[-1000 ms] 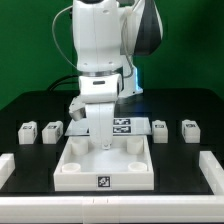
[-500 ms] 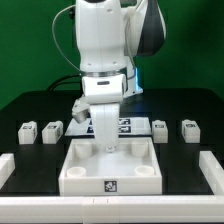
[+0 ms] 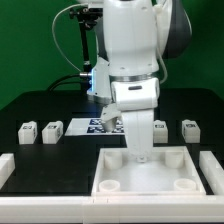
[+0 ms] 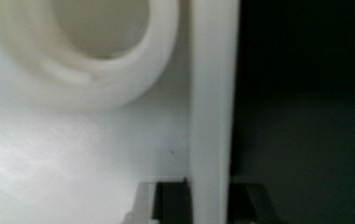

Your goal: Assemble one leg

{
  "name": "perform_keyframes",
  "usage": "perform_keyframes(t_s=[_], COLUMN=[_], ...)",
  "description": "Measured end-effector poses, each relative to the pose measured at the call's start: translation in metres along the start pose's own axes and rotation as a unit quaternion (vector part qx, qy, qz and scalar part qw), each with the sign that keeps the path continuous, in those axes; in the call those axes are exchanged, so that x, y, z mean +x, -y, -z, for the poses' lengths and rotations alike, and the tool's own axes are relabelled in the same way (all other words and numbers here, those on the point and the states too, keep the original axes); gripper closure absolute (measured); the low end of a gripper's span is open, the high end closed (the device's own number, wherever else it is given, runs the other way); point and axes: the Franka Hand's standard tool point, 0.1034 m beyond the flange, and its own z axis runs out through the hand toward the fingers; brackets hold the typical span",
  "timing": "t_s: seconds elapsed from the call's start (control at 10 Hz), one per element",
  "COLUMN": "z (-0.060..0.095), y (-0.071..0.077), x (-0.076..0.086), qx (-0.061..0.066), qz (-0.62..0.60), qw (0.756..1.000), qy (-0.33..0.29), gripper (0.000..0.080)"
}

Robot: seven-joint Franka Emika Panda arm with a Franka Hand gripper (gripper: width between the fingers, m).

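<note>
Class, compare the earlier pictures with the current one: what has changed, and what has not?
The end effector, clamped on the tray wall, has dragged the tray toward the exterior view's right. The legs and the marker board stayed where they were.

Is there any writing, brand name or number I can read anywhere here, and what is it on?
No readable words or numbers.
The legs and the marker board carry black-and-white square patterns, too small to read.
The white tray shows no text.
</note>
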Motion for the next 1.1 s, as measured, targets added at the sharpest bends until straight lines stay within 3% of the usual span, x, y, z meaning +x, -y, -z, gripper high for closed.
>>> perform_keyframes(t_s=[0.2,0.5,0.9,1.0,1.1], z=[-0.0018,-0.0027,-0.0027,-0.0028,-0.0028], y=[0.0017,-0.0023,-0.002,-0.0021,-0.0021], x=[0.0174,0.015,0.015,0.0142,0.0138], qx=[0.001,-0.006,-0.004,-0.004,-0.004], qz=[-0.006,0.031,0.015,0.014,0.013], qw=[1.0,0.999,1.0,1.0,1.0], qy=[-0.003,-0.005,-0.009,-0.008,-0.008], gripper=[0.0745,0.0745,0.0745,0.0617,0.0617])
